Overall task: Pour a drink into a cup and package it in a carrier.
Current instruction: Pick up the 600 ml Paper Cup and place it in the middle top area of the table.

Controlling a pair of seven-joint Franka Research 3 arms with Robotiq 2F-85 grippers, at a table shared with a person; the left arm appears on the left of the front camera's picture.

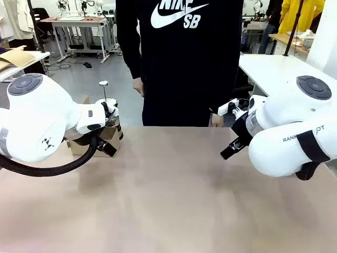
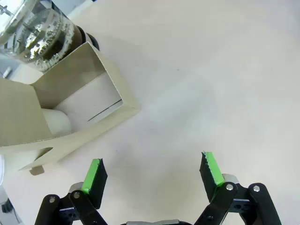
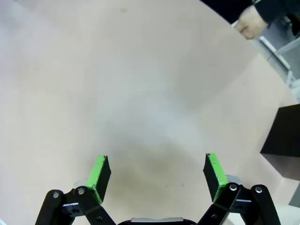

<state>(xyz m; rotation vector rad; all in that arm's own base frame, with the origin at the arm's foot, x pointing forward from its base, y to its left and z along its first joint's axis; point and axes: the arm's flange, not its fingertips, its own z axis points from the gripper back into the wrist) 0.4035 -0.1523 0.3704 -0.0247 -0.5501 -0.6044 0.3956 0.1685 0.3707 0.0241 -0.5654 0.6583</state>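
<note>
Glass vessel [image 2: 37, 29] noted at the top left corner of the left wrist view, dark liquid with bubbles inside, just beside the carrier [image 2: 89, 70]. The carrier is seen as folded pale brown cardboard with an open pocket and a white inner panel. A white rounded object [image 2: 56, 123] is lodged in that pocket (what it is cannot be told).

In the front view the carrier is placed at the far left of the worktop [image 1: 168, 200], partly hidden behind the left arm's wrist. A black box [image 3: 287, 136] is seen at the right edge of the right wrist view; nothing can be made out inside it.

Left end effector [image 2: 152, 166] is spread wide, nothing between the green pads [image 2: 93, 174], hung over bare worktop near the carrier but apart from it. Right end effector [image 3: 156, 166] is likewise spread and empty, over bare worktop. A person's hand [image 3: 248, 23] is seen at the far edge.
</note>
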